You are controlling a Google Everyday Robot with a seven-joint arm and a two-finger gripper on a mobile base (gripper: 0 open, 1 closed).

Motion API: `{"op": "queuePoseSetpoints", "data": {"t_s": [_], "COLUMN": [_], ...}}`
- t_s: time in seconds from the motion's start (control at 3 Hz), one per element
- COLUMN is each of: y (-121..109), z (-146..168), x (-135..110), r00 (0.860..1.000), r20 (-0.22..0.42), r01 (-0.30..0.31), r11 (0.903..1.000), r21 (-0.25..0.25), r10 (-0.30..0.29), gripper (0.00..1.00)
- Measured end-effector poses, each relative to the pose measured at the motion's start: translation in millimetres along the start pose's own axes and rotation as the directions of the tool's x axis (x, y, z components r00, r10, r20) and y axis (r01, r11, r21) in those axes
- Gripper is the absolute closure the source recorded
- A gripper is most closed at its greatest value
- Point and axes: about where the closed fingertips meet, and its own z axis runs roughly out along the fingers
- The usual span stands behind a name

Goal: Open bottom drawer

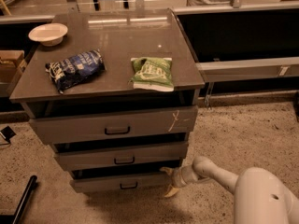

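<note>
The bottom drawer point(112, 183) is the lowest and narrowest grey front of three, with a small dark centre handle point(127, 186). It stands pulled out a little, with a dark gap above it. My gripper point(168, 181) is at the drawer's right end, near the floor, on a white arm point(261, 190) that comes in from the lower right. One pale fingertip point(171, 191) points down beside the drawer's right corner and another lies at the drawer's top edge. The middle drawer point(122, 156) and the top drawer point(112, 125) with a white scratch also stand slightly out.
On the cabinet top point(117, 36) lie a blue chip bag point(74, 69), a green chip bag point(152, 72) and a white bowl point(48, 32). A counter edge point(247, 69) runs to the right. A dark pole point(23, 199) lies at lower left. The floor is speckled.
</note>
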Motion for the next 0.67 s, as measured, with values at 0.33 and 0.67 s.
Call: {"op": "queuePoseSetpoints", "data": {"t_s": [0.33, 0.67], "y": [21.9, 21.9], "z": [7.1, 7.1], "x": [-9.8, -9.8], "r00": [1.0, 1.0], "r20": [0.021, 0.021], "r01": [0.003, 0.003], "r11": [0.9995, 0.9995], "r21": [-0.033, -0.033], "r10": [-0.002, -0.002], "gripper": [0.06, 0.0]}}
